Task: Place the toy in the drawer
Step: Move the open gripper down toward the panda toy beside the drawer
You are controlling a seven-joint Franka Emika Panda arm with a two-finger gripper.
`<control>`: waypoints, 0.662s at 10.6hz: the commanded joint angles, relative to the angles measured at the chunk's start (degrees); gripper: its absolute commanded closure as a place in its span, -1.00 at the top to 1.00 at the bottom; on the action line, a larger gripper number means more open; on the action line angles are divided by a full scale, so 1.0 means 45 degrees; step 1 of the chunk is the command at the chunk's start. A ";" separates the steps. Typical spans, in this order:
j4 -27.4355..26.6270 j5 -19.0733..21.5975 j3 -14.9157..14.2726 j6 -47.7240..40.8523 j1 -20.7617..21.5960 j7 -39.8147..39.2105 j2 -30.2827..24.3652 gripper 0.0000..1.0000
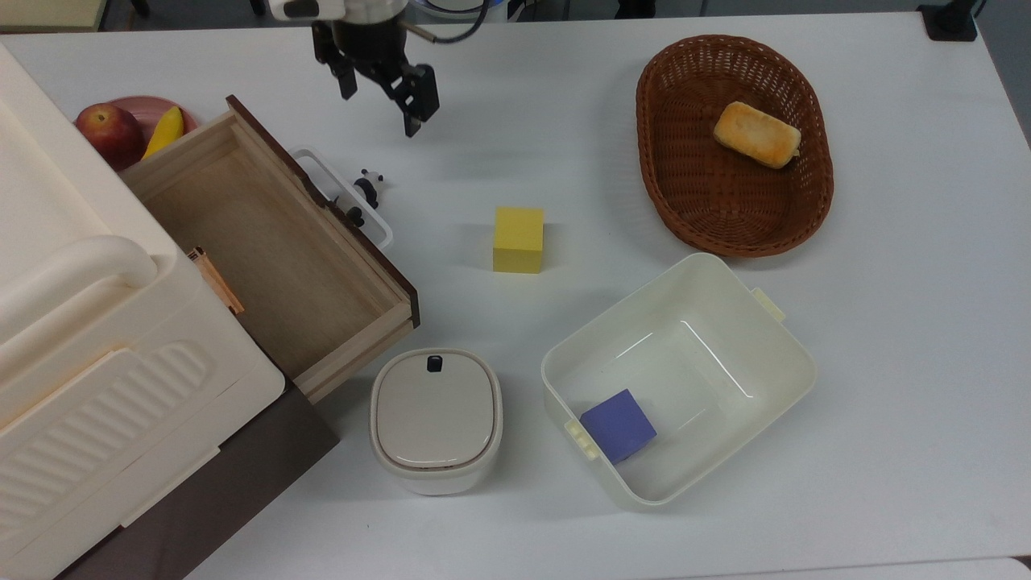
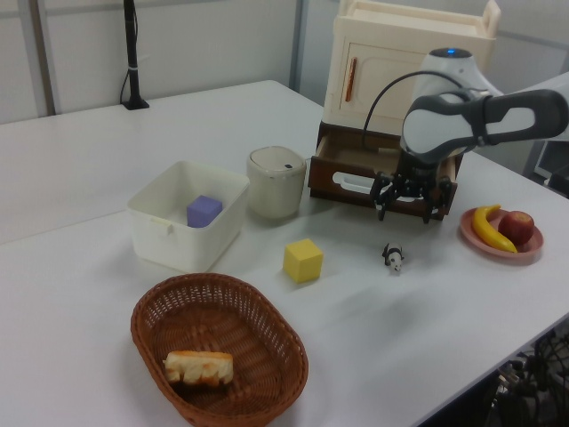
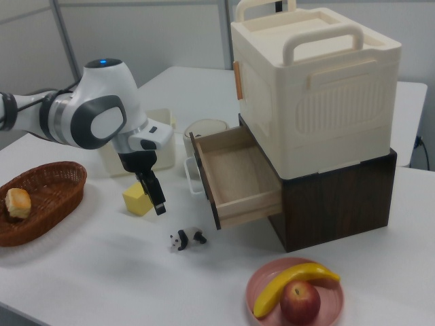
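1. Toy [image 1: 369, 190]: a tiny black-and-white panda lying on the white table [image 1: 515, 105], just in front of the drawer [image 1: 274, 250], below its white loop handle and clear of it.
2. Drawer stands pulled out and bare inside, so the way in is open.
3. Gripper [image 1: 383, 101] hangs above the table near the toy, fingers apart and holding nothing.
4. Risk: the toy is small and sits a little in front of the handle and lower than it. A finger coming down on the handle side could strike the loop, and so nudge the drawer or flick the toy away.
5. Risk: a grip on so small and uneven a figure may be off-centre, and it could slip out during the lift.
6. Risk: a low carry could catch the dark front panel [image 3: 204, 182] on the way over.
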 commanded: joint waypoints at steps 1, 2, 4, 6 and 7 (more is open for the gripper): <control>-0.0137 -0.0187 0.1944 0.0735 -0.1923 0.0175 0.0207 1.00; -0.0175 -0.0187 0.1965 0.1104 -0.2080 0.0195 0.0266 1.00; -0.0137 -0.0187 0.2005 0.1495 -0.2179 0.0156 0.0926 1.00; -0.0059 -0.0245 0.2024 0.2004 -0.2179 0.0156 0.1863 1.00; -0.0059 -0.0439 0.2024 0.2277 -0.2179 0.0156 0.2100 1.00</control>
